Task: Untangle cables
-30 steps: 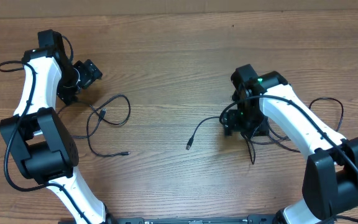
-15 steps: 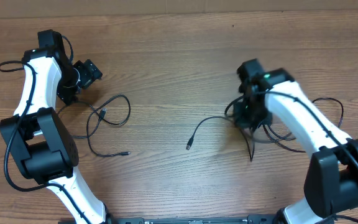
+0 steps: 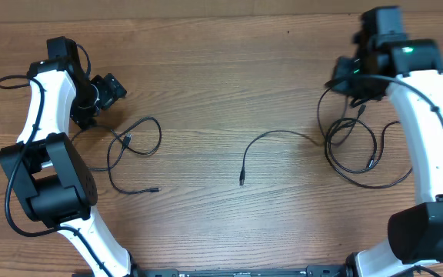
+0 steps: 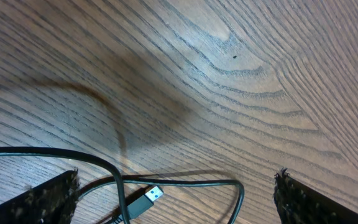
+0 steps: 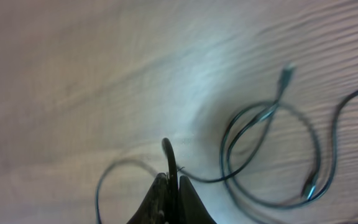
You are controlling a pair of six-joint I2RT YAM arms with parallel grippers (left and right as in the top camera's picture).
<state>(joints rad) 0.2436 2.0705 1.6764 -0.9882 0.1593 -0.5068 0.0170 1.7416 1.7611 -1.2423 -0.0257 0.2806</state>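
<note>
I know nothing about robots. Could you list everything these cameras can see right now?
table: one, brown wood, under everything.
left cable: one, black, loose loops on the table beside the left arm, lying free.
right cables: number unclear, black, loops at the right, one end trailing to mid-table.
arms: two, white and black, left arm and right arm.
left gripper: one, black, open, near the left cable.
right gripper: one, black, shut on the right cables.
</note>
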